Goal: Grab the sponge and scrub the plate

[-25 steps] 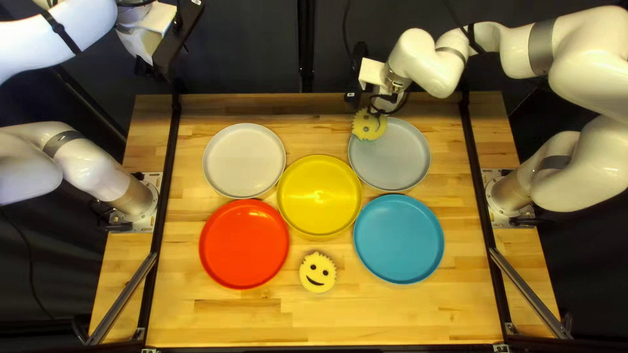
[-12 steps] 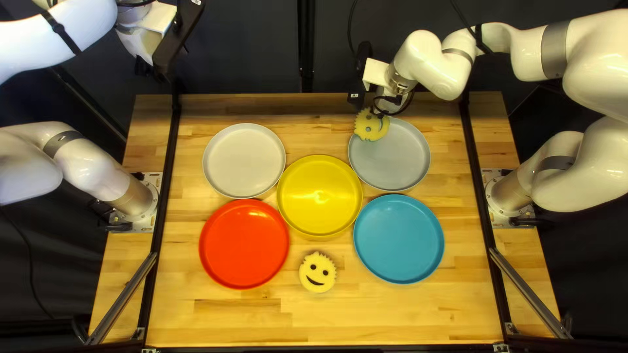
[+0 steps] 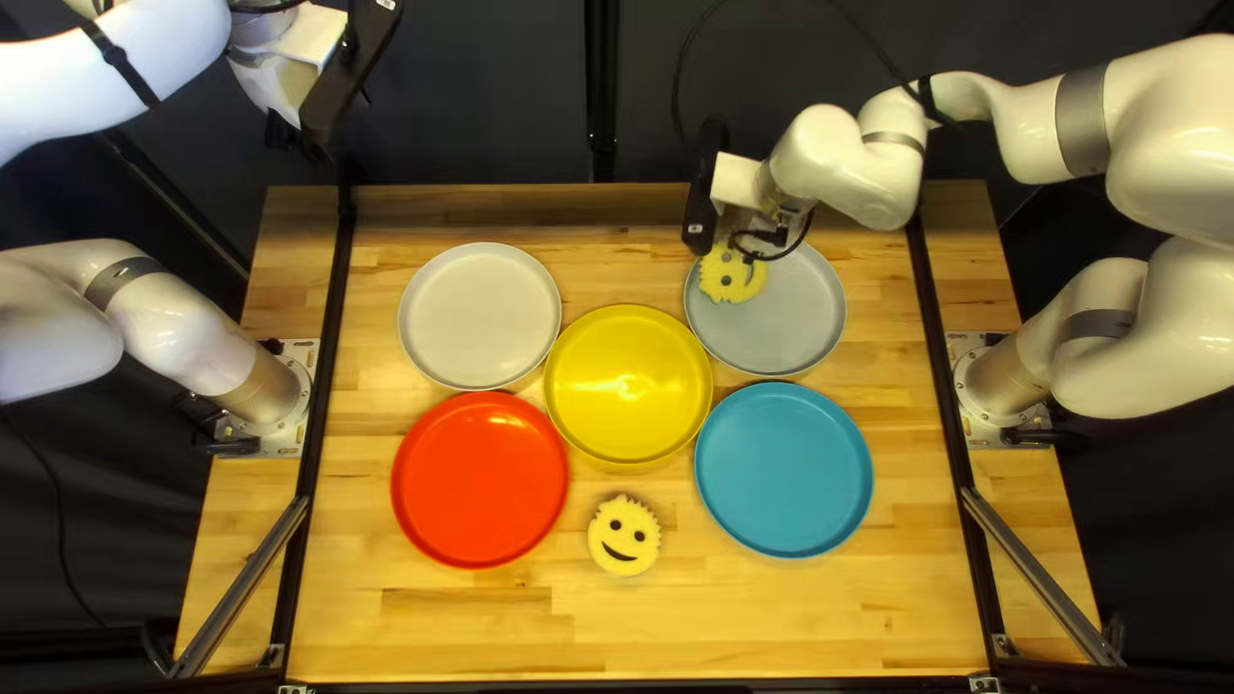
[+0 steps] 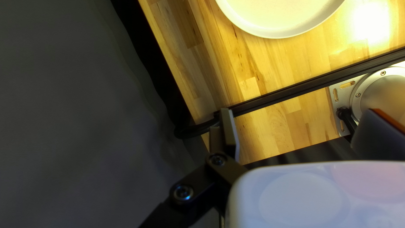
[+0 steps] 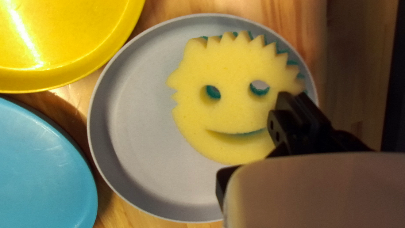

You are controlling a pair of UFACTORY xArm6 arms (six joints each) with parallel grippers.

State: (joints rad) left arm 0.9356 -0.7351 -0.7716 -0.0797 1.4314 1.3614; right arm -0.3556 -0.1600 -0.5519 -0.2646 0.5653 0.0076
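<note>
My right gripper (image 3: 748, 244) is over the far part of the grey plate (image 3: 787, 321), holding a yellow smiling sponge (image 3: 732, 275) with a green underside. In the right wrist view that gripper (image 5: 283, 98) pinches the edge of the sponge (image 5: 232, 112); one black finger lies across its face, the other is hidden beneath. The sponge covers part of the grey plate (image 5: 141, 126); I cannot tell whether they touch. My left gripper (image 3: 286, 139) hangs beyond the table's far left corner. In the left wrist view it (image 4: 300, 114) is open, its fingers apart and holding nothing.
A yellow plate (image 3: 627, 386) lies beside the grey one, with a blue plate (image 3: 783, 471) nearer. A white plate (image 3: 480, 316) and a red plate (image 3: 480, 480) are on the left. Another smiling sponge (image 3: 625, 536) rests between the red and blue plates.
The right gripper has moved toward the near side with the sponge, which now covers more of the grey plate. The left arm has not moved.
</note>
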